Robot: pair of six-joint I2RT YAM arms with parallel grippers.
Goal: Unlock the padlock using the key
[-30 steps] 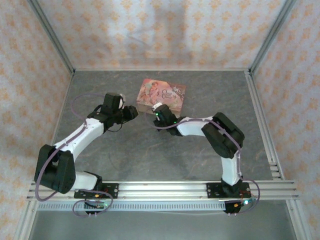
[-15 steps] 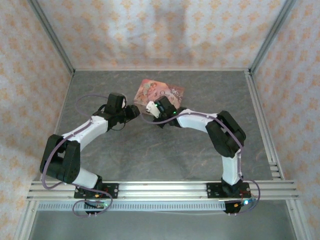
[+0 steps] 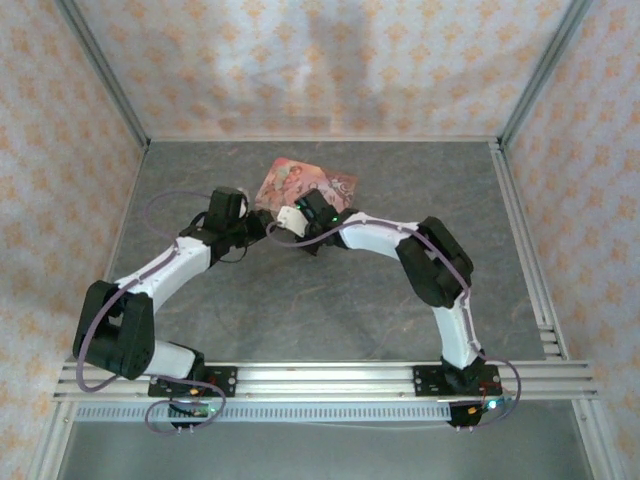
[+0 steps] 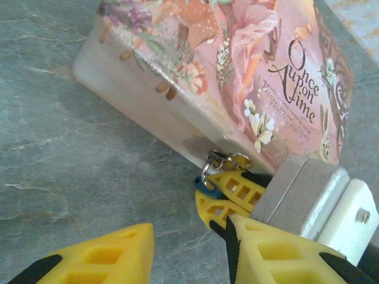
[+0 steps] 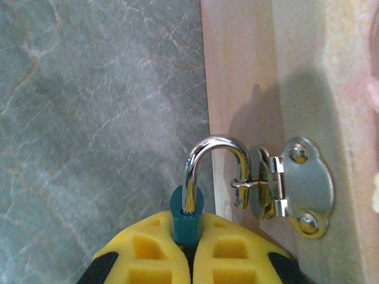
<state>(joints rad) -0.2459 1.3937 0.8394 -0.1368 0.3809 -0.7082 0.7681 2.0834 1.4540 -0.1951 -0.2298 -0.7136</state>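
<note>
— Blue-green body, bright steel shackle (image 5: 216,148): that's the padlock (image 5: 185,222), is it? Where does it sit?

— Against the pale side wall of the pink picture tin (image 4: 237,77). Its shackle passes through the staple of the small metal hasp (image 5: 296,186) riveted to that wall, and the body hangs out from the tin over the grey marbled table (image 3: 300,320).

— And what has hold of it?

— The right gripper (image 5: 189,236). Its yellow fingers are pressed together on the padlock's body, with the shackle standing clear of their tips.

— The other one?

— The left gripper (image 4: 188,239) is just beside it, well above the table and pointing at the same wall of the tin. Its jaws stand partly apart, bare table showing in the gap; I can see nothing between them.

— And the tin itself?

— Toward the table's far edge, a little left of the middle, turned askew to the edges. Both arms reach in to meet at its near side.
</note>
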